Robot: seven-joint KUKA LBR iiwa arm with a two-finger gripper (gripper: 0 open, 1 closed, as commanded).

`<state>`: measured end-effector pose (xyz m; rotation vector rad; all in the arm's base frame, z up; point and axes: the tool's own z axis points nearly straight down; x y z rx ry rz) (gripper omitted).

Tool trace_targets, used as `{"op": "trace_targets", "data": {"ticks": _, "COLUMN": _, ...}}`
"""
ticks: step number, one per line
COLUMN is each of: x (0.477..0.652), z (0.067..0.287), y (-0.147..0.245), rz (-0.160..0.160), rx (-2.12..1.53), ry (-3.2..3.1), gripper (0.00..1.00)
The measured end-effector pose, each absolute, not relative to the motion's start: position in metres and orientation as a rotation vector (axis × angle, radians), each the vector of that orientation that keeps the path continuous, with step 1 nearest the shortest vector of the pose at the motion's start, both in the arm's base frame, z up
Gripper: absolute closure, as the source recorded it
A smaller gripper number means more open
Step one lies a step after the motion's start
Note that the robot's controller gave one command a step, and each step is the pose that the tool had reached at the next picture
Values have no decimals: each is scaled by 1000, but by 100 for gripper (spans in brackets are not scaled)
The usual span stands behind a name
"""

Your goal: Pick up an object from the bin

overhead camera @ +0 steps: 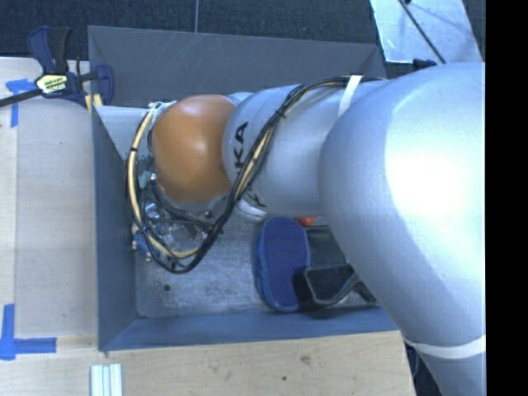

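Note:
My gripper [167, 228] is low in the left part of the bin, tucked under the arm's orange cover and ringed by cables. A blue oval padded thing [279, 258] lies on the bin floor to its right, near the front wall. A black piece [330, 284] rests against the blue thing's right side. A white rounded thing [250, 208] peeks out under the arm just behind the blue one. What sits directly beneath the gripper is hidden.
A small orange-red bit [307, 219] shows at the arm's edge behind the blue thing. The arm covers the bin's right half and back. Bare grey floor lies between the gripper and the front wall.

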<state>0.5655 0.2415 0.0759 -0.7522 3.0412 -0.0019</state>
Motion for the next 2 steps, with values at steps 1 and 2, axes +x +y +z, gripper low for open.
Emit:
{"op": "trace_targets", "data": {"ticks": 1, "x": 548, "z": 76, "y": 232, "rz": 7, "rx": -838, "ry": 3004, "gripper": 100}}
{"op": "trace_targets", "data": {"ticks": 2, "x": 542, "z": 235, "y": 225, "rz": 2, "rx": -782, "ry": 3030, "gripper": 100}}
